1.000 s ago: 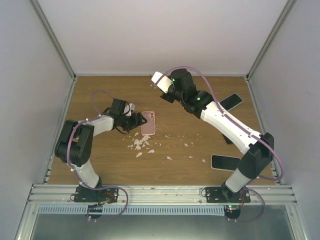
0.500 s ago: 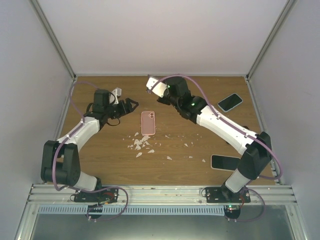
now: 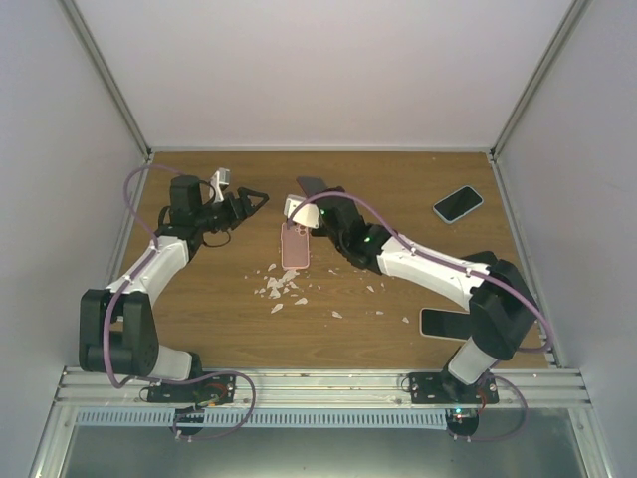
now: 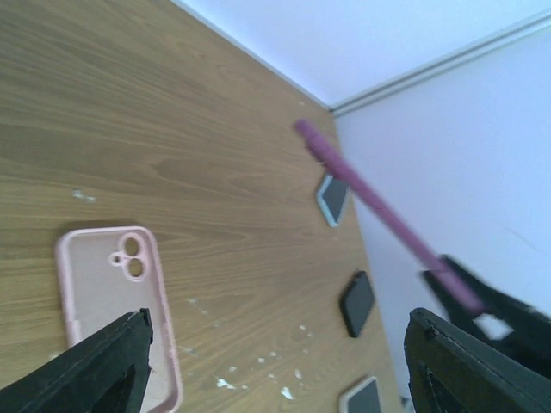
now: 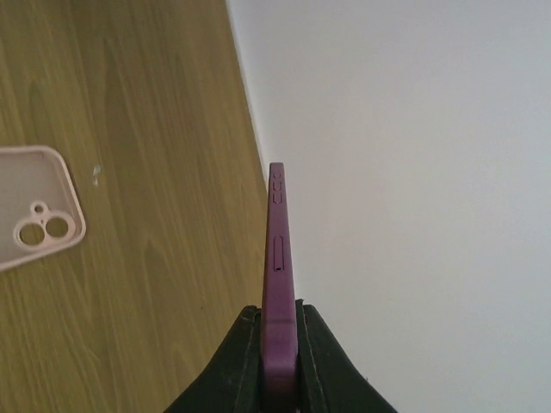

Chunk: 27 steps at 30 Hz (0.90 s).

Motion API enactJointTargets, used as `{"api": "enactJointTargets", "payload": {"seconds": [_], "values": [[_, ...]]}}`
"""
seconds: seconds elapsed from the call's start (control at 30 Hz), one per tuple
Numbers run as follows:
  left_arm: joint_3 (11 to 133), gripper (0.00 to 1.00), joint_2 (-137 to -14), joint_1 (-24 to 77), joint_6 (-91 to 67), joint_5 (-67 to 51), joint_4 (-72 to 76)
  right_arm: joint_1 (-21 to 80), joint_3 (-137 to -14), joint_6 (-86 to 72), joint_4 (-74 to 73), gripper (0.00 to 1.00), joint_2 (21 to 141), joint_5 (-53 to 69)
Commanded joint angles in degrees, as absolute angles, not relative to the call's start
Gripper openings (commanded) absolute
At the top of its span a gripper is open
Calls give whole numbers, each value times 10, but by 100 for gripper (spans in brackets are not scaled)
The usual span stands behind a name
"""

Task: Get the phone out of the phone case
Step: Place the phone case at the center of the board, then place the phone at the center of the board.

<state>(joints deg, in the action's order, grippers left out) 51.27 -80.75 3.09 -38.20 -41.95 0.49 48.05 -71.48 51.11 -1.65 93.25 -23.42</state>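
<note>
A purple phone (image 5: 277, 249) stands edge-on between the fingers of my right gripper (image 5: 280, 314), which is shut on it. In the top view that gripper (image 3: 307, 201) hangs well above the far end of the pink phone case (image 3: 295, 247). The case (image 4: 112, 292) lies flat on the wooden table, camera cutout at its far end, and it looks empty. My left gripper (image 3: 245, 202) is open and holds nothing, a short way left of the case. In the left wrist view its fingers (image 4: 108, 361) stand wide apart and the purple phone (image 4: 370, 202) crosses the view as a slanted bar.
White scraps (image 3: 284, 289) are scattered on the table in front of the case. Another phone (image 3: 458, 203) lies at the back right and one more (image 3: 448, 323) at the near right. Walls close the table on three sides.
My left arm has pulled away from the case toward the back left, its gripper opening a little wider. My right arm has carried the phone left and down, still well above the case.
</note>
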Motion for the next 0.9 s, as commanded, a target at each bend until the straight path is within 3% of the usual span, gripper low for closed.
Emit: {"api": "enactJointTargets", "payload": {"seconds": [0.0, 0.27, 0.87], "values": [[507, 80, -816, 26, -467, -515, 107, 498, -688, 576, 122, 0, 917, -318], [551, 78, -878, 27, -573, -597, 168, 536, -629, 674, 270, 0, 947, -373], [608, 62, -930, 79, -599, -585, 180, 568, -617, 711, 340, 0, 967, -401]]}}
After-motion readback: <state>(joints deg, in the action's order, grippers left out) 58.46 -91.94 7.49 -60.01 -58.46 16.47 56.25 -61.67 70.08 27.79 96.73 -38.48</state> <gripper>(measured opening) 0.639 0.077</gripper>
